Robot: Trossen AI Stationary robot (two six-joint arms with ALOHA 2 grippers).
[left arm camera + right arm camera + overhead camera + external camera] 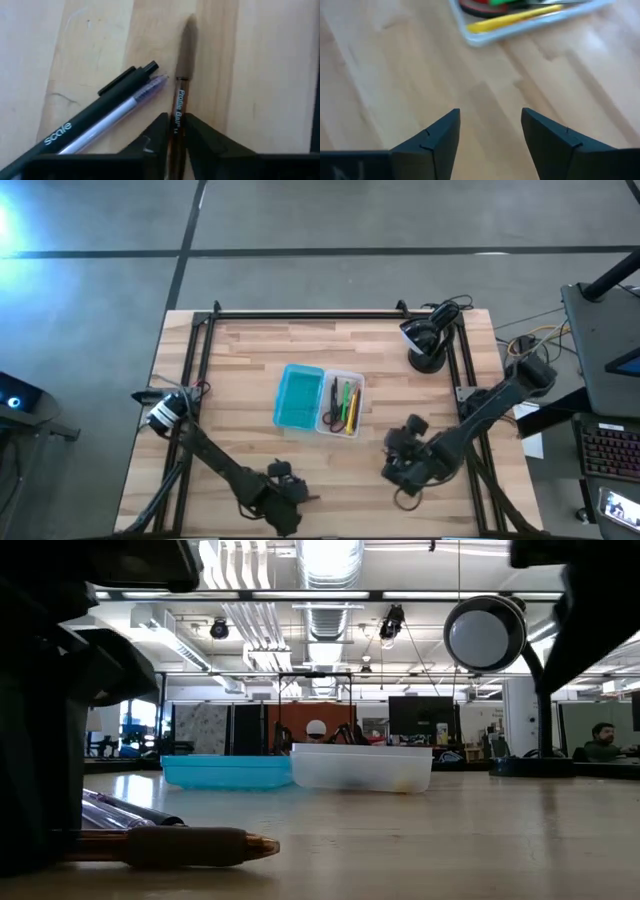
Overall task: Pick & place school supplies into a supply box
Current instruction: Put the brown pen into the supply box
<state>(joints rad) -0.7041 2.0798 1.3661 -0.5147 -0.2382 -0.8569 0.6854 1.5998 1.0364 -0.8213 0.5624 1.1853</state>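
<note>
The clear supply box [340, 404] sits mid-table with scissors and green, yellow and orange pens inside. Its teal lid [299, 397] lies flat against the box's left side. My left gripper [290, 498] is low near the table's near edge, shut on a brown pen [181, 95]. A black pen [100, 112] and a clear purple pen [122, 112] lie on the wood beside it. My right gripper [490, 135] hangs open over bare wood, right of the box and nearer the table's near edge. My left gripper pinches the brown pen's printed barrel [177, 117] between its two fingers [161, 131], which lie across the pen. The dark grip end points away from the fingers. In the low view the pen [190, 845] lies level along the table top.
A black lamp on a round base [428, 345] stands at the table's far right corner. Dark frame rails [300, 314] run along the far and side edges. Bare wood lies between the box and the near edge. A person [600, 738] sits in the room beyond.
</note>
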